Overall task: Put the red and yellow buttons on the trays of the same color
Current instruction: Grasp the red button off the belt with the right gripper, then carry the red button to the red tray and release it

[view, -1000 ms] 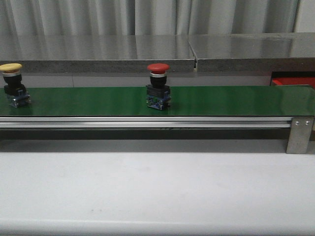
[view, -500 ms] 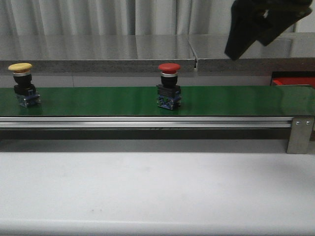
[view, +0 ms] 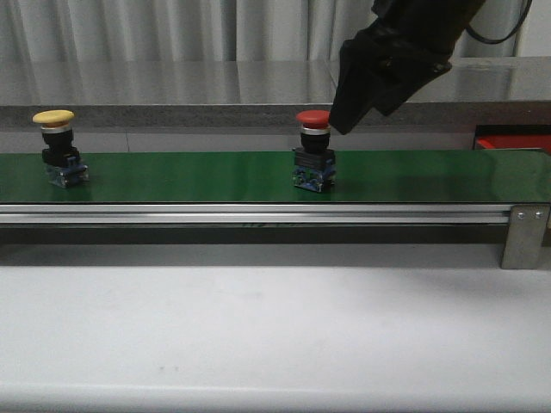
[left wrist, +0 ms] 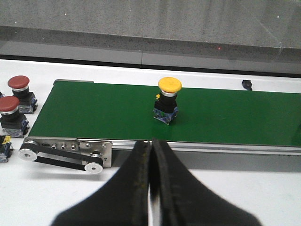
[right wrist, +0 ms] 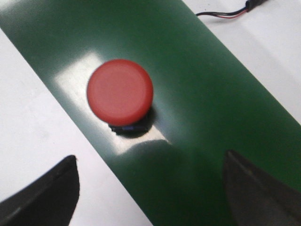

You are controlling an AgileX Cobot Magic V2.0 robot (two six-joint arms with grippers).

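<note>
With its jaws spread wide, the right end effector [right wrist: 150,188] hangs over the red button [view: 312,151] mid-frame on the green belt [view: 189,176], and closing off-centre could topple it.

My right gripper [view: 337,120] shows in the front view as a matte black, blocky housing tapering to a blunt tip, with a thin black cable [view: 499,34] looping off its upper side. In the right wrist view its two fingertips [right wrist: 44,195] are dark wedge shapes with rounded edges. My left gripper [left wrist: 151,155] has smooth black curved fingers [left wrist: 129,186], slightly scuffed, with a pale sliver between them.
</note>
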